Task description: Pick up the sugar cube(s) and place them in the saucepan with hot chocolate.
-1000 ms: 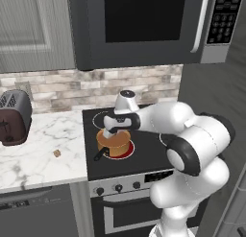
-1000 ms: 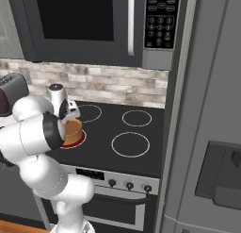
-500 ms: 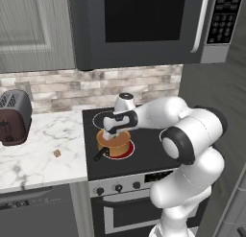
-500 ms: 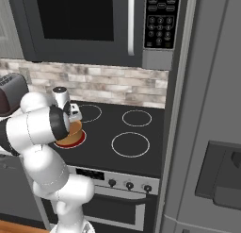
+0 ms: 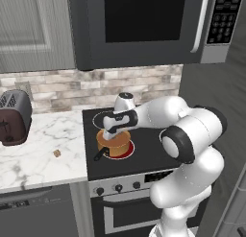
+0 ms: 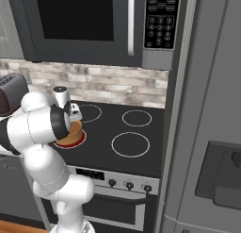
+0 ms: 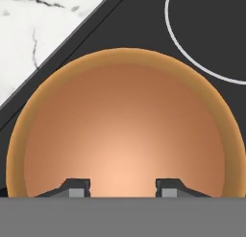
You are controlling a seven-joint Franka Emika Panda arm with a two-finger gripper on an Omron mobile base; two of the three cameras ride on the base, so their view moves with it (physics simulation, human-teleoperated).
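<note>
The orange-copper saucepan (image 5: 115, 144) sits on the stove's front left burner, its short black handle (image 5: 100, 155) pointing toward the counter. Its brownish-orange inside looks smooth, and no cube shows in it. My gripper (image 7: 123, 187) hangs open directly over the pan, fingertips (image 7: 77, 186) apart with nothing between them. In the left base view the gripper (image 5: 110, 134) is just above the pan's rim. One tiny tan sugar cube (image 5: 56, 153) lies on the marble counter, left of the stove. A second cube is out of sight. In the right base view my arm partly covers the saucepan (image 6: 71, 134).
A dark red toaster (image 5: 13, 118) stands at the counter's back left. The black stovetop (image 6: 132, 133) has other burners to the right. A microwave (image 5: 144, 25) hangs above the stove. A grey fridge wall (image 6: 207, 109) bounds the right side.
The hand has stayed over the saucepan, sinking slightly. The elbow has risen a little. The sugar cube on the counter has not moved.
</note>
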